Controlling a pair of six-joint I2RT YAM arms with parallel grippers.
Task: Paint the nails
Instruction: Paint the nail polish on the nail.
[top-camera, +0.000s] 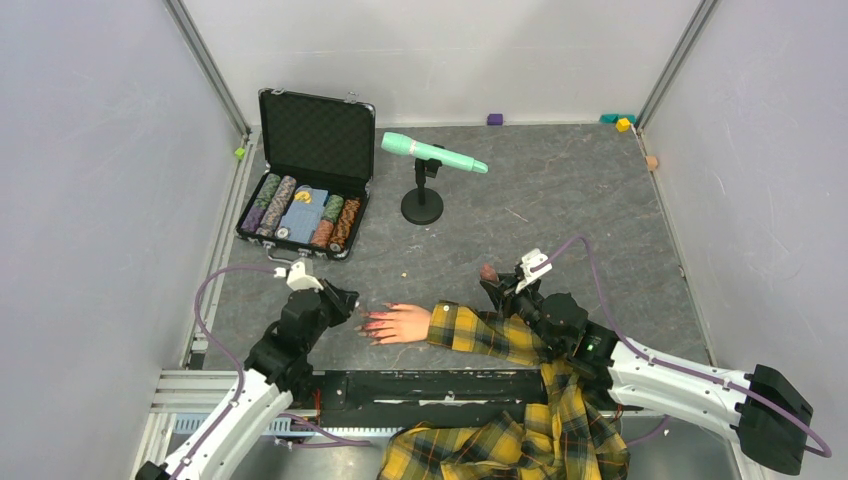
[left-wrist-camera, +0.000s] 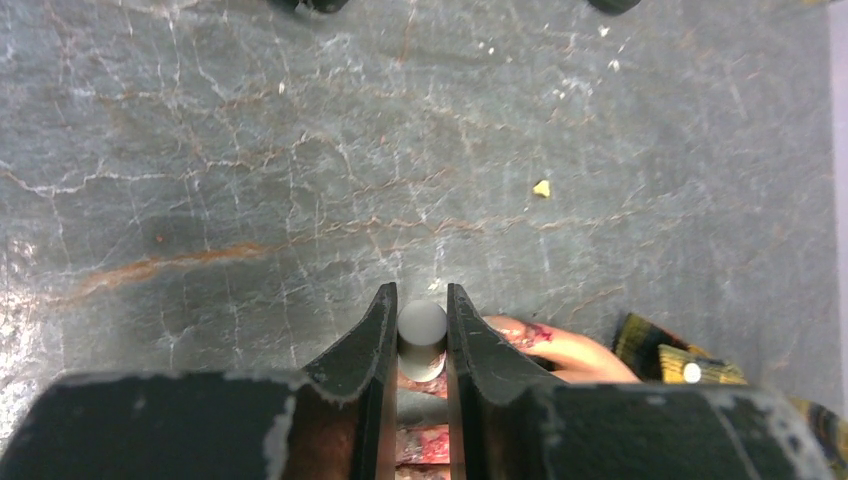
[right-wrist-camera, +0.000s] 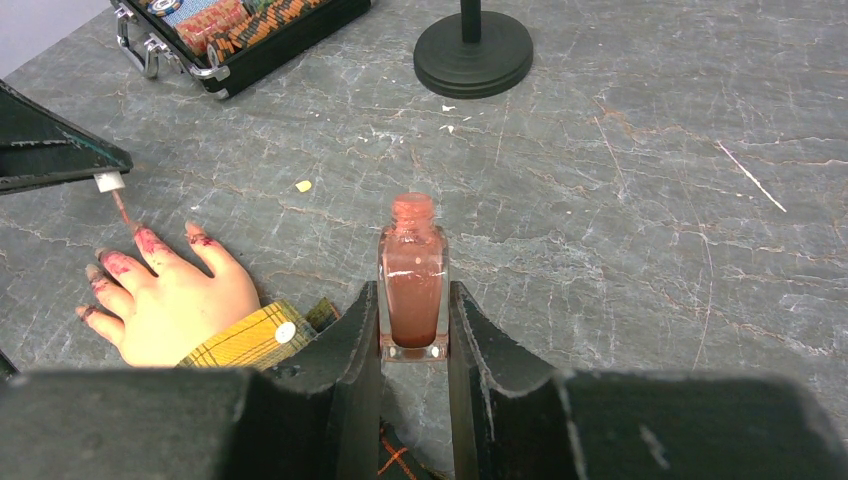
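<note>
A pale mannequin hand in a yellow plaid sleeve lies palm down on the grey table, fingers pointing left. The nails are smeared red-pink. My left gripper is shut on the white brush cap. Its thin brush points down at a fingertip. My right gripper is shut on the open brownish polish bottle, held upright just behind the sleeve.
An open black case of poker chips stands at the back left. A mint microphone sits on a black stand at the back centre. Small coloured blocks lie along the far wall. Plaid cloth hangs over the near edge.
</note>
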